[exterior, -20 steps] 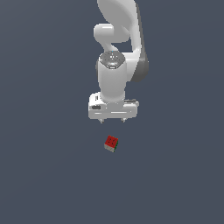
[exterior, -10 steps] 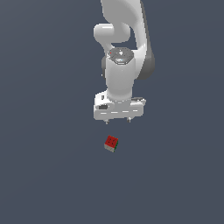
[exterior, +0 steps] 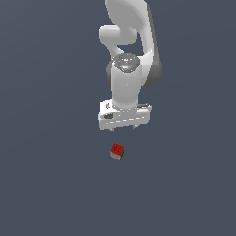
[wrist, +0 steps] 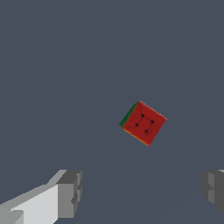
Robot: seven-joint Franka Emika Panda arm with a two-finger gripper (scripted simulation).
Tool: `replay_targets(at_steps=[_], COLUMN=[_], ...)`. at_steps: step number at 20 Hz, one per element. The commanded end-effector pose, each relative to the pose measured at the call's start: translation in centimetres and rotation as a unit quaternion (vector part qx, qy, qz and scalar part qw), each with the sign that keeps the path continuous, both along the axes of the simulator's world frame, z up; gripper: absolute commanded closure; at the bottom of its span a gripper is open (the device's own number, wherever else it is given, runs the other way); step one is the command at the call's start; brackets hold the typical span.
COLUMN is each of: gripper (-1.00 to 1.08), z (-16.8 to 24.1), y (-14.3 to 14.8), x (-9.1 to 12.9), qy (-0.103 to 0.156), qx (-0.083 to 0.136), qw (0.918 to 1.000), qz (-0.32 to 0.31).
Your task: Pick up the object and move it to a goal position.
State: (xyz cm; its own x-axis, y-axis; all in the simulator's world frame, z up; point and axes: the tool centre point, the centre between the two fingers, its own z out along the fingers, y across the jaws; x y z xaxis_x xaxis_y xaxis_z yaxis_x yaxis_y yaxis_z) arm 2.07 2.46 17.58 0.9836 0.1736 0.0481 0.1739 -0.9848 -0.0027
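Note:
The object, a tiny cube [exterior: 117, 151] with a red top face with dark spots and a greyish side, lies on the dark floor. In the wrist view the cube [wrist: 143, 123] shows its red spotted face, a green side and an orange edge. My gripper [exterior: 123, 129] hangs open just above and behind the cube in the exterior view, apart from it. In the wrist view the gripper [wrist: 142, 192] is open and empty, with one grey fingertip [wrist: 70, 192] on each side and the cube ahead of the gap, outside it.
The white arm [exterior: 129, 55] rises above the gripper in the exterior view. A plain dark grey floor [exterior: 55, 184] lies all around.
The arm has leaned forward and the gripper has come lower and closer to the cube. The cube has not moved.

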Motion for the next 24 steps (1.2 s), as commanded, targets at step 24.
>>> replay_targets(at_steps=[24], gripper=[-0.92], z=[-6.0], y=[-1.8], x=[2.7], qy=[0.015], qx=[-0.017], qw=[0.9501], qz=[0.311])
